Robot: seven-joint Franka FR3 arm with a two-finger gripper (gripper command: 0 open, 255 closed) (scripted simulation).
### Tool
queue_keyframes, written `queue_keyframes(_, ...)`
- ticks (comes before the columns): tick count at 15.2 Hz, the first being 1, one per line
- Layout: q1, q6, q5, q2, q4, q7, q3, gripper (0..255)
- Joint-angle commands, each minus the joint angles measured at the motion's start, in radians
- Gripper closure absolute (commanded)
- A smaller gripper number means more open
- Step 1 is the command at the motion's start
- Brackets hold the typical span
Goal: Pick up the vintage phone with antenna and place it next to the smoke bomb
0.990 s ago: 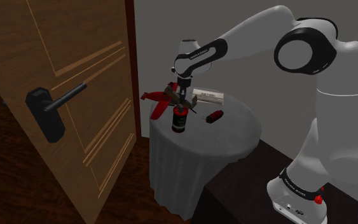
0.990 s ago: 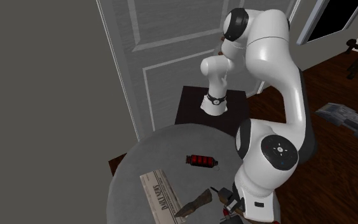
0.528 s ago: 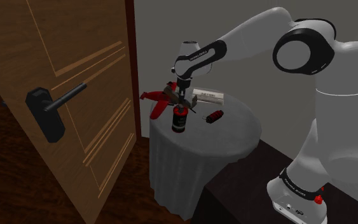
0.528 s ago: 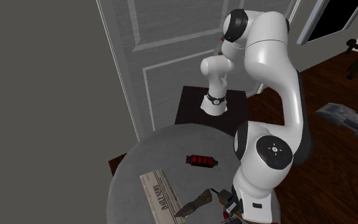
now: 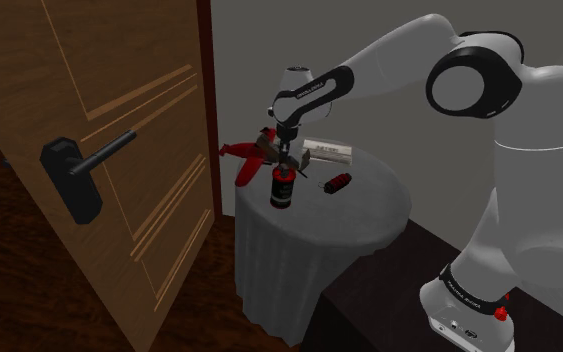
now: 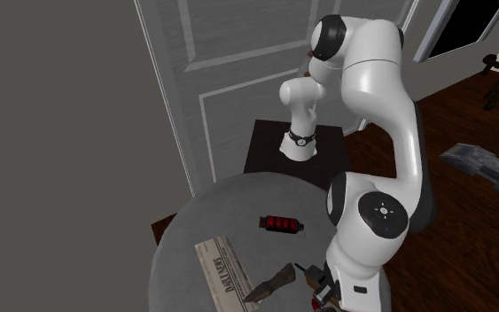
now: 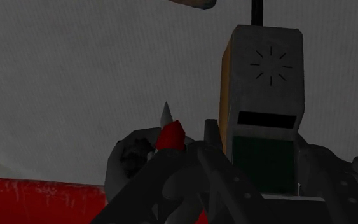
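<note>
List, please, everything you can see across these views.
table: one, round, grey cloth, beside the stand.
phone: one, grey with tan side and black antenna, just ahead of the gripper.
canister: one, black and red, upright on the table.
cylinder: one, red with black ends, lying mid-table.
newspaper: one, pale, folded, on the table.
red object: one, at the table's edge.
door: one, brown, black lever handle.
stand: one, dark.
arm: one, white.
gripper: one, black, low over the table.

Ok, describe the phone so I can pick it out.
On the round grey-clothed table beside the wooden door, look by the folded newspaper. The phone is the grey slab with a brown side, dark screen and thin black antenna; some neighbours are red or cylindrical.
</note>
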Motion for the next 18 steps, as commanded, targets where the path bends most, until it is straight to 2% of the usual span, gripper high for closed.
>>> queue_keyframes(1,-0.002,-0.004,-0.003,0.056,-0.011,0.003,0.003,255)
queue_keyframes(2,-0.010,0.000,-0.002,0.052,-0.019,-0.008,0.000,0)
queue_keyframes(3,-0.001,0.010,-0.013,0.009,-0.070,-0.008,-0.008,0)
queue_keyframes(7,-0.002,-0.004,-0.004,0.056,-0.011,0.004,0.003,0)
queue_keyframes(11,0.012,-0.099,-0.035,-0.018,0.013,0.023,-0.017,0)
queue_keyframes(18,0.012,-0.099,-0.035,-0.018,0.013,0.023,-0.017,0)
